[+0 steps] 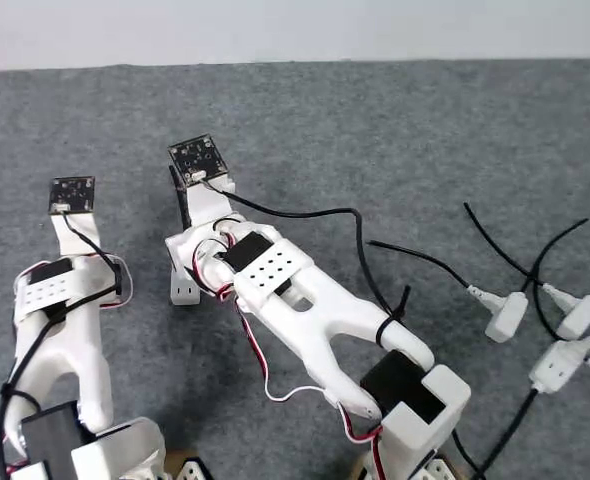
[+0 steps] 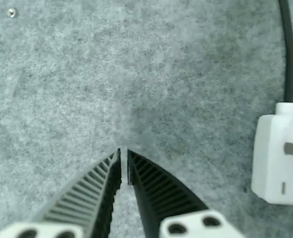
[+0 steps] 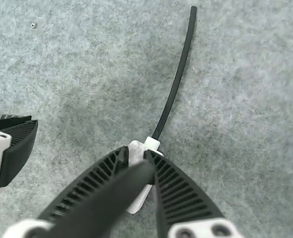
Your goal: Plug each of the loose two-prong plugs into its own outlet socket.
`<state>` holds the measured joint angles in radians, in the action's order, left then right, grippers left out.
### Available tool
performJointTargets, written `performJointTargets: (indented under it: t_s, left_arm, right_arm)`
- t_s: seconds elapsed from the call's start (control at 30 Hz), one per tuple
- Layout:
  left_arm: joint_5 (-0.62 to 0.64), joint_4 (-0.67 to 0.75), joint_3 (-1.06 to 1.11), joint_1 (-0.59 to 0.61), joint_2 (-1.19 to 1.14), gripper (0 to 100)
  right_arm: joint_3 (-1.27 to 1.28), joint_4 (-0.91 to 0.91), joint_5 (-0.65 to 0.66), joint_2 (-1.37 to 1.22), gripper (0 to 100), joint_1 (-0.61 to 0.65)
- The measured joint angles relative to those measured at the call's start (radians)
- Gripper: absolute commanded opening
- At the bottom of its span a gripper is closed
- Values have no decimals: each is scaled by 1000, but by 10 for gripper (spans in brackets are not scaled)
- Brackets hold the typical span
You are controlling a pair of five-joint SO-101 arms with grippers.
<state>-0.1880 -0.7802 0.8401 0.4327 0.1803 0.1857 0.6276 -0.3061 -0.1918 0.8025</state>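
Your right hand (image 3: 137, 152) sits right over the socket (image 3: 139, 146) (can't tell if it's gripping), cord (image 3: 176, 84) pointing straight ahead. Left hand (image 2: 123, 161) is pinched shut beside it; plugs (image 1: 506, 315) lie well off right.

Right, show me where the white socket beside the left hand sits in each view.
Left wrist view: the socket lies beside the shut left hand, slots showing, cut by the picture's edge.
Right wrist view: the socket is partly hidden behind the right hand.
High view: probably the socket, white, under the right arm near its wrist; not certain.
Shared landmark: the black cord leaving its far end, in both wrist views.
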Motion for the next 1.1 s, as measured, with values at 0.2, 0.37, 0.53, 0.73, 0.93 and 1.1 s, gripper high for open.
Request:
performJointTargets:
  t_s: [0.2,0.37,0.53,0.73,0.93,1.1]
  left_arm:
    - [0,0,0,2,0,13]
    - [0,0,0,3,0,13]
    - [0,0,0,3,0,13]
    - [0,0,0,3,0,13]
    - [0,0,0,3,0,13]
    - [0,0,0,3,0,13]
  right_arm:
    - [12,-2,32,0,8,-11]
    - [23,0,44,-2,8,-18]
    - [25,0,44,-2,8,-18]
    - [55,-3,74,-8,8,-18]
    - [-11,-5,115,-103,8,-20]
    - [-189,133,160,-219,8,-5]
